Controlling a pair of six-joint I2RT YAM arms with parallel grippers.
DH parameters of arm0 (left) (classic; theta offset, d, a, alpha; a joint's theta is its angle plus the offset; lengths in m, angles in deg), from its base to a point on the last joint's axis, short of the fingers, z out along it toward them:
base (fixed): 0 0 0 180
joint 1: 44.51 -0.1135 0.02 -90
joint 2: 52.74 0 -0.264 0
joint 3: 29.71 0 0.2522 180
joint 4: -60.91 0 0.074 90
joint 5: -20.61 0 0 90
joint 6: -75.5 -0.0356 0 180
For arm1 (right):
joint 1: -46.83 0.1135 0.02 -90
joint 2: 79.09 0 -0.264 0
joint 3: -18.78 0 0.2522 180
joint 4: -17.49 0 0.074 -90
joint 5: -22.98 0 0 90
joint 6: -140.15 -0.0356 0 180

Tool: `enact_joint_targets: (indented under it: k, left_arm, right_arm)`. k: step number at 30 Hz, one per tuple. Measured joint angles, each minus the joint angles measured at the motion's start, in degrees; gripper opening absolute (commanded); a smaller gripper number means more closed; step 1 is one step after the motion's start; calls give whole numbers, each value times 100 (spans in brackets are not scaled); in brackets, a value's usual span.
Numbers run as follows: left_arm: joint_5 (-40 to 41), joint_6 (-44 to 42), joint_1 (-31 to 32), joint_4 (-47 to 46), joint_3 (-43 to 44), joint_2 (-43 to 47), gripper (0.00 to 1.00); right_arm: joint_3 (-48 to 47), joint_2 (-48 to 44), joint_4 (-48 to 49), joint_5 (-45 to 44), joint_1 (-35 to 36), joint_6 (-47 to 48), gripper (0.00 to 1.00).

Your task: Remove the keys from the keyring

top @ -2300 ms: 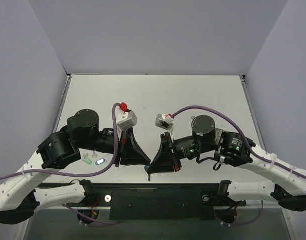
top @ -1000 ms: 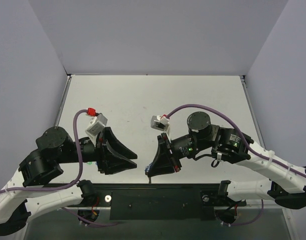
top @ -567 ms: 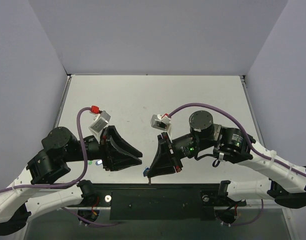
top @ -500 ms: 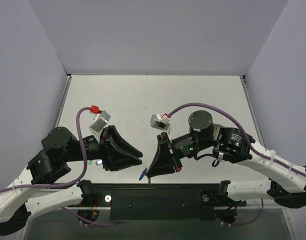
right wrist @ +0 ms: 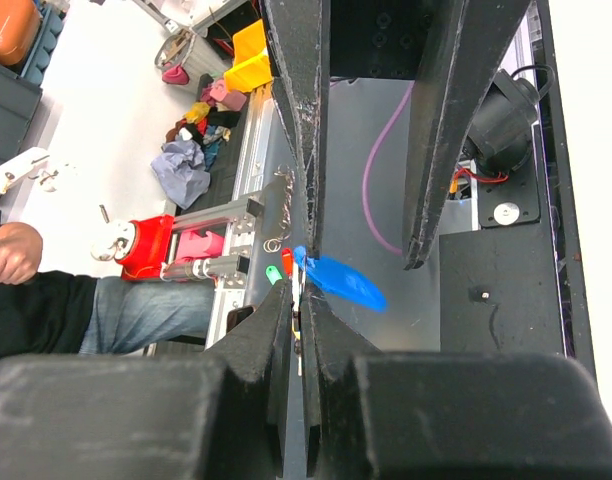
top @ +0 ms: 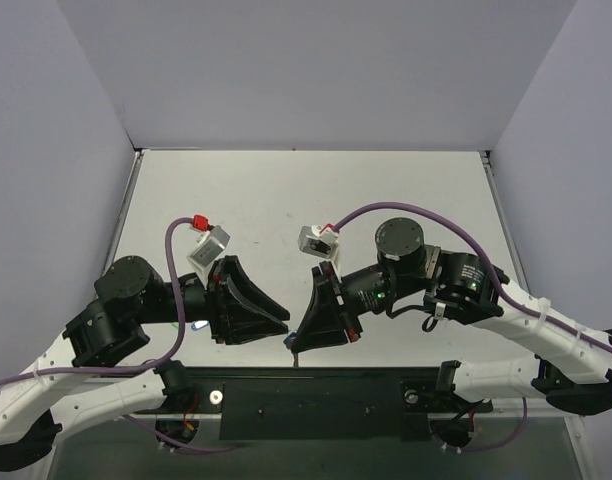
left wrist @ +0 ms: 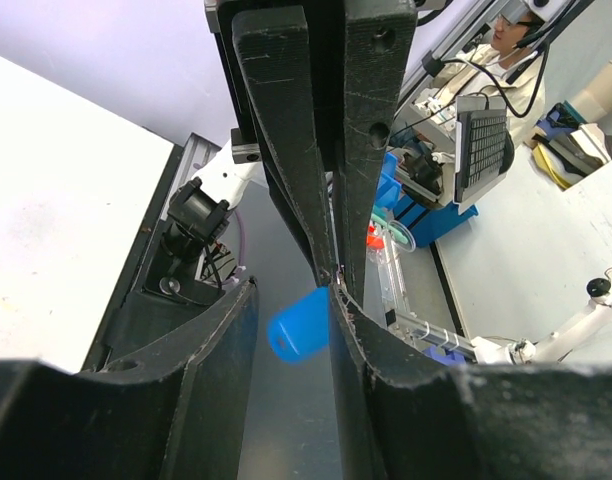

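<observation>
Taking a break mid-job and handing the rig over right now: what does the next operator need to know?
Left gripper: open, fingertips on either side of the blue key cap, not clamped.
Right gripper: shut, pinching thin metal at its tips, apparently the keyring; the blue key hangs there.
Done: a small pale piece, likely a freed key, lies on the table by the left wrist.
Left to do: close on the blue cap, work that key off the ring, set it down.
</observation>
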Motion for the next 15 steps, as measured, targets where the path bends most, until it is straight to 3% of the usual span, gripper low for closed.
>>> enact_joint_targets:
  k: [15]
  left_arm:
    - [-92, 11, 42, -162, 0, 52, 43]
  right_arm:
    - [-37, 70, -9, -9, 0, 13, 0]
